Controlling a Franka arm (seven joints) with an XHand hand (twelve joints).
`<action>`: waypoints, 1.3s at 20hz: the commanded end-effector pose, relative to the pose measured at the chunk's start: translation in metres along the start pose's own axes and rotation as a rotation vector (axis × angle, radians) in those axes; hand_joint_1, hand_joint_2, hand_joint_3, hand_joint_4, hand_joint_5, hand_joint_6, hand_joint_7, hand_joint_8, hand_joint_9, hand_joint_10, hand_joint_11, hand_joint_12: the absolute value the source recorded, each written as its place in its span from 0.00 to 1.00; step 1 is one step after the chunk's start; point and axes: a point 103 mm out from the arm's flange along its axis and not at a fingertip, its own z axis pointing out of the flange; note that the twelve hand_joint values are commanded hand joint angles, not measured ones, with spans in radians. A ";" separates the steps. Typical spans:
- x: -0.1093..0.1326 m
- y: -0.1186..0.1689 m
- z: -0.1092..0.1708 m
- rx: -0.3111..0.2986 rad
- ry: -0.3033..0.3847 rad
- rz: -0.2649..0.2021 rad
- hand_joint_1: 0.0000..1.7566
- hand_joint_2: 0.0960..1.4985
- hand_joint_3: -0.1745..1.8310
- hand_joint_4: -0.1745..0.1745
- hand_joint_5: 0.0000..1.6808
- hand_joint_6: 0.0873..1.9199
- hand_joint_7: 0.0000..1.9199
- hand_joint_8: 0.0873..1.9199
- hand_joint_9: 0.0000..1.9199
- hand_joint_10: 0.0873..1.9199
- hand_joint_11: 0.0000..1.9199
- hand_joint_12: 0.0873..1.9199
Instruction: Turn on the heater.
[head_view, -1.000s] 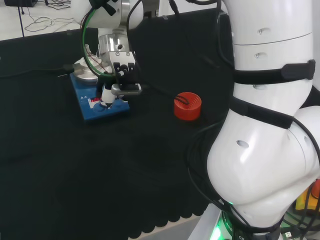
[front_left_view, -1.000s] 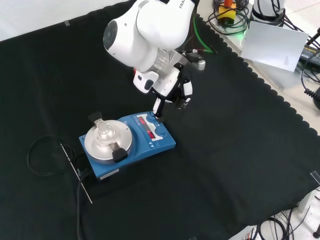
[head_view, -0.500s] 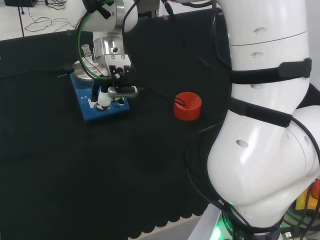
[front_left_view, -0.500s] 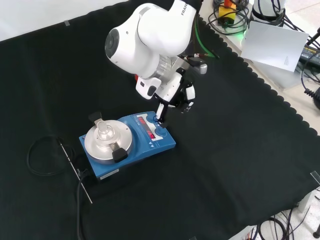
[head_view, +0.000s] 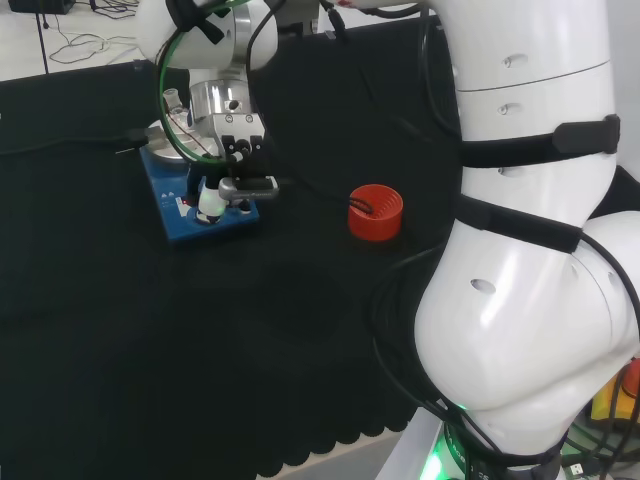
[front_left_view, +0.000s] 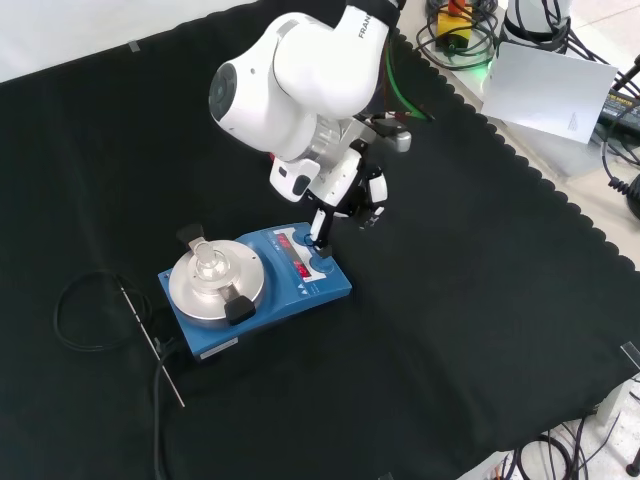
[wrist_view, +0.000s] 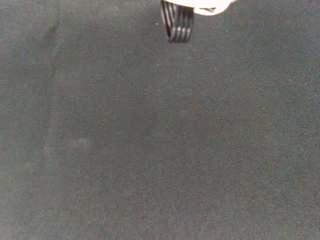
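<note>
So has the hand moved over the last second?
Yes. In the front view the hand came down toward the heater, one finger now at its front knob.

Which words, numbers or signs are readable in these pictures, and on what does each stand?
No text can be quoted with confidence.
heater panel: a red display and white marks, too small to read.
arm link: dark lettering, cut off at the front view's top edge.
white sheet: one small mark, too small to read.

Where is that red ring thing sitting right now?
In the head view the red ribbed ring stands alone on the black cloth, to the right of the blue heater and left of the arm's big white links.
</note>
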 end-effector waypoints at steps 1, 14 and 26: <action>-0.005 0.002 0.001 -0.005 0.002 0.003 0.82 0.47 0.57 0.24 0.17 0.37 0.91 0.75 0.94 0.73 0.72 0.64; -0.007 0.005 0.006 -0.011 -0.008 0.000 0.82 0.47 0.57 0.23 0.17 0.39 0.90 0.75 0.94 0.72 0.72 0.64; -0.006 0.008 0.005 -0.012 -0.012 0.000 0.82 0.47 0.57 0.23 0.16 0.40 0.90 0.74 0.94 0.71 0.72 0.64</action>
